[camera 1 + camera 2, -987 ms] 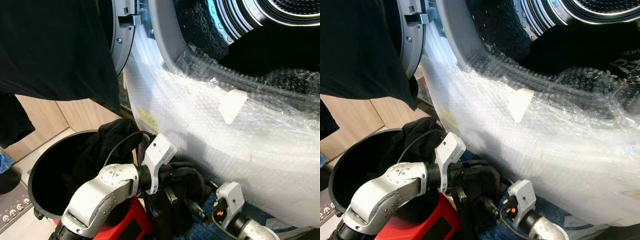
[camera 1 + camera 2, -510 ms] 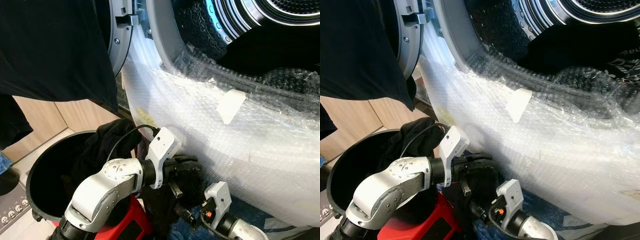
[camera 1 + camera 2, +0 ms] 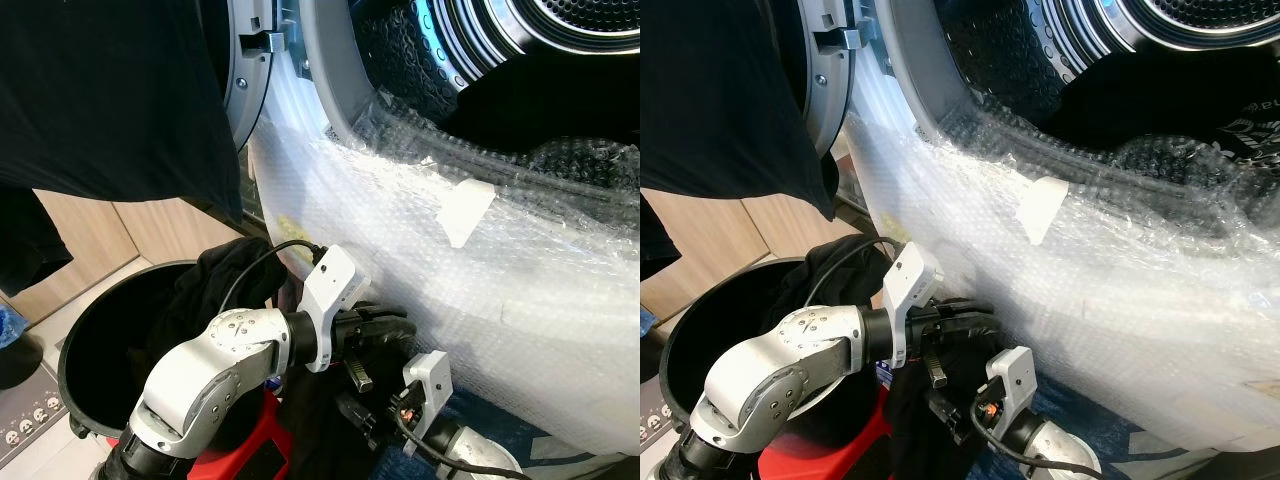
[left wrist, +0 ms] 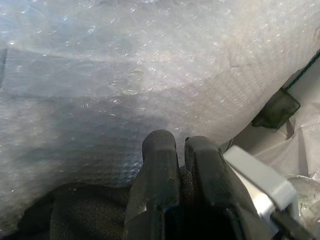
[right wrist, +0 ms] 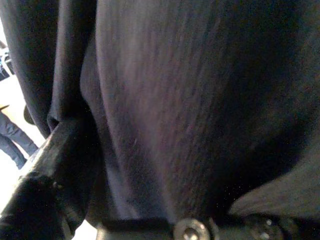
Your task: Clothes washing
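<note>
From my head, my left gripper [image 3: 385, 328] has risen toward 1 o'clock, pinched on the black garment [image 3: 330, 400] against the bubble-wrapped washer [image 3: 520, 290]; my right gripper [image 3: 357, 415] has moved in, fingers unclear. Left wrist: fingers [image 4: 159, 165] nearly together on cloth. Right wrist: dark fabric [image 5: 175, 100] close up.

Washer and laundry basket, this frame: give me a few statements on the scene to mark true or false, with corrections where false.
1. The washing machine door stands open. True.
2. The machine's front is bare metal. False: bubble wrap covers it below the drum opening.
3. The left gripper has its fingers close together, with dark garment beneath them. True.
4. The black basket sits to the robot's right of the machine. False: it is on the robot's left, low beside the machine.
5. The right gripper is raised inside the drum. False: it is low in front of the machine, among dark cloth.
</note>
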Available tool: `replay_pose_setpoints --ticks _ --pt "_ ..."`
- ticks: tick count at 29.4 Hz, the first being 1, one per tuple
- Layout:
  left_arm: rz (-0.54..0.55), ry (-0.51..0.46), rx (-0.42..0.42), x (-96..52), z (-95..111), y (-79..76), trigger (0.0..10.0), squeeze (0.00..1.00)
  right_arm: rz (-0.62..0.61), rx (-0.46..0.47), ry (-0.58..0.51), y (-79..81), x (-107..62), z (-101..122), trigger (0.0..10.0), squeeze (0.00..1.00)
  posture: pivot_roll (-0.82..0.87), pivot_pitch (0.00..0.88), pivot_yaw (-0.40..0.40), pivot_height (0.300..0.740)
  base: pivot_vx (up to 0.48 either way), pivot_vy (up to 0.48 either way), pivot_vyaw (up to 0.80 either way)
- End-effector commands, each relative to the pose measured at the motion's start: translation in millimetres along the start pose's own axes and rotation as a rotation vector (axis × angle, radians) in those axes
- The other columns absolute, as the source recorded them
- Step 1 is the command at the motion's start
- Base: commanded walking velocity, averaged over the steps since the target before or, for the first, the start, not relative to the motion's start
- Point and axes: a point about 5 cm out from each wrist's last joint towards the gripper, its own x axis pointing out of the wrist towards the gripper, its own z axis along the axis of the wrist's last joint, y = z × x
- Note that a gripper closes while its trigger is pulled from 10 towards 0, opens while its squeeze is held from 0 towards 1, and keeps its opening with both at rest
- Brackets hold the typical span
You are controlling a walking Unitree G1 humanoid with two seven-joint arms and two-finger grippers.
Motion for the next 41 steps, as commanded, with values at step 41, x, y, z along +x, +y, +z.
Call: replay_pose_setpoints --ticks 41 --pt "-0.097 -0.077 -0.066 22.3 28.1 -20.5 10.0 0.0 -0.014 -0.125 -0.015 0.1 29.6 -8.2 10.0 0.0 0.11 0.092 0.024 0.74 0.0 0.0 0.0"
